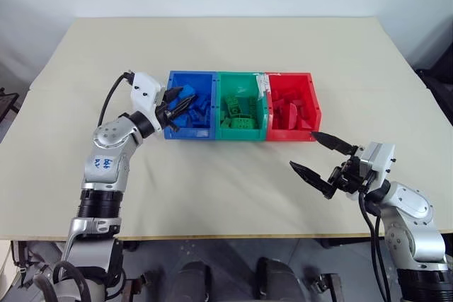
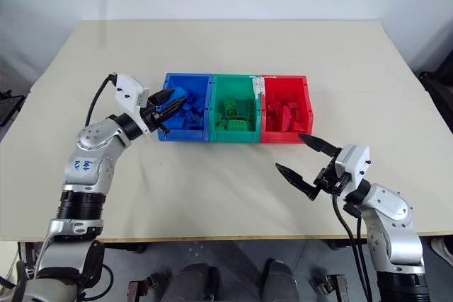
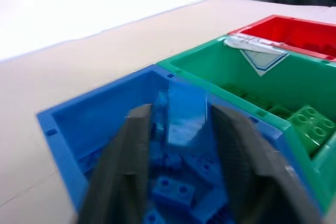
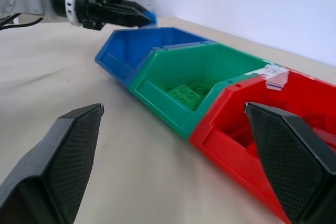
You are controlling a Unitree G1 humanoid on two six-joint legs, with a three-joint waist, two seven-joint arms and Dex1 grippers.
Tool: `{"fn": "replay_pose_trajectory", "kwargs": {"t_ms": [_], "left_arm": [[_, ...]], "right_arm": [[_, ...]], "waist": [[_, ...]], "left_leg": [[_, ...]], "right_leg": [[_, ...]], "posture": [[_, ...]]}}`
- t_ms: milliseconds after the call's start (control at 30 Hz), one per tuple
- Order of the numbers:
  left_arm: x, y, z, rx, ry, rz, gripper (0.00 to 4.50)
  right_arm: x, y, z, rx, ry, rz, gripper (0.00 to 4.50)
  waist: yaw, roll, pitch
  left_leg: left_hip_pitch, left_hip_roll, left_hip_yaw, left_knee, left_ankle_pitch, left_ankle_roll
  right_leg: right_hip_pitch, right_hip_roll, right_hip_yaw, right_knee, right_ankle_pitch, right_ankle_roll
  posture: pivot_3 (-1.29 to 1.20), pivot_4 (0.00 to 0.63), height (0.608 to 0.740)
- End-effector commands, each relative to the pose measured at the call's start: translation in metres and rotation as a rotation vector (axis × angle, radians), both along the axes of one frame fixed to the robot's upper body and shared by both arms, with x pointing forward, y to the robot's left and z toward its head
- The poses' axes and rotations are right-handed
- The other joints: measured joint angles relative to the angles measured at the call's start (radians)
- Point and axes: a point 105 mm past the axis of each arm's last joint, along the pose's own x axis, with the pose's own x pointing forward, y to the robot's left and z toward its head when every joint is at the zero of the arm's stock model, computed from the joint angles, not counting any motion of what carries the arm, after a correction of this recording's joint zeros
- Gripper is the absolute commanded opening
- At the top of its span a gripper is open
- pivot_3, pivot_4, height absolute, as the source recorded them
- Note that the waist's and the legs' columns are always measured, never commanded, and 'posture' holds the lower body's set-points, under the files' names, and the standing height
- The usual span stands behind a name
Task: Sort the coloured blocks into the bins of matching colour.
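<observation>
**A:** What's on your left side?

**B:** My left gripper (image 2: 168,104) hangs over the near left corner of the blue bin (image 1: 202,77), above its rim. My two black fingers (image 3: 126,166) pinch a blue block (image 3: 185,113) between them, and the block sits over the open bin, not down among the others.

**A:** And inside that bin?

**B:** A heap of blue blocks (image 1: 197,109), loose and overlapping. I can't count them.

**A:** Next along?

**B:** The green bin (image 2: 233,80) is joined to the blue one, side by side, and green blocks (image 2: 237,119) lie in its near half. A scrap of pale paper or tape (image 3: 256,51) sits on the wall the green bin shares with the red bin (image 2: 287,80). The red bin ends the row on my right, with red blocks (image 2: 284,114) piled inside it. All three bins stand near the middle of the beige table (image 1: 233,40).

**A:** And your right side?

**B:** My right gripper (image 1: 320,155) sits low over bare table, in front of the red bin and apart from it. Its fingers (image 4: 68,156) are spread wide with nothing between them, and they point towards the row of bins.

**A:** Any blocks lying loose on the table?

**B:** I can make out none there; those I see are in the bins or in my left grip.
</observation>
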Motion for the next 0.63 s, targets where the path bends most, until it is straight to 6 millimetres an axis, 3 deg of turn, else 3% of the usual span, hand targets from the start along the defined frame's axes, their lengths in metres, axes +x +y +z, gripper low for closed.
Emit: {"fn": "replay_pose_trajectory", "kwargs": {"t_ms": [33, 167, 267, 467, 633], "left_arm": [[-0.006, 0.006, 0.010, 0.033, -0.052, -0.008, 3.26], [-0.026, 0.018, 0.005, 0.082, -0.063, -0.043, 4.47], [-0.064, 0.037, -0.014, 0.195, -0.057, -0.134, 4.47], [-0.111, 0.073, -0.047, 0.289, 0.075, -0.160, 4.47], [-0.119, 0.086, -0.052, 0.285, 0.085, -0.094, 4.47]], "right_arm": [[-0.001, 0.001, 0.010, 0.008, -0.053, -0.003, 4.50], [-0.003, -0.002, 0.006, -0.031, -0.028, 0.032, 4.50], [-0.009, -0.009, -0.003, -0.119, 0.025, 0.101, 4.50], [-0.010, -0.036, -0.014, -0.272, 0.109, 0.178, 4.50], [-0.003, -0.047, -0.013, -0.288, 0.107, 0.174, 4.50]], "waist": [[0.000, 0.000, 0.000], [0.001, 0.000, 0.000], [-0.006, 0.000, 0.000], [-0.001, 0.000, 0.000], [0.007, 0.000, 0.000]], "left_leg": [[0.000, 0.000, 0.000, 0.000, 0.000, 0.000], [0.000, 0.000, 0.000, 0.000, 0.000, 0.000], [0.000, 0.000, 0.000, 0.000, 0.000, 0.000], [0.001, 0.001, 0.001, -0.002, 0.000, 0.000], [0.001, 0.002, 0.000, -0.001, 0.000, 0.000]], "right_leg": [[0.000, 0.000, 0.000, 0.000, 0.000, 0.000], [0.000, 0.000, 0.000, 0.000, 0.000, 0.000], [0.000, 0.000, 0.001, -0.001, 0.000, 0.000], [0.000, 0.000, 0.001, -0.002, 0.000, 0.000], [0.000, 0.000, 0.001, -0.002, 0.000, 0.000]], "posture": [[0.00, 0.150, 0.740], [0.00, 0.150, 0.740], [0.00, 0.150, 0.740], [0.00, 0.150, 0.740], [0.00, 0.150, 0.740]]}}
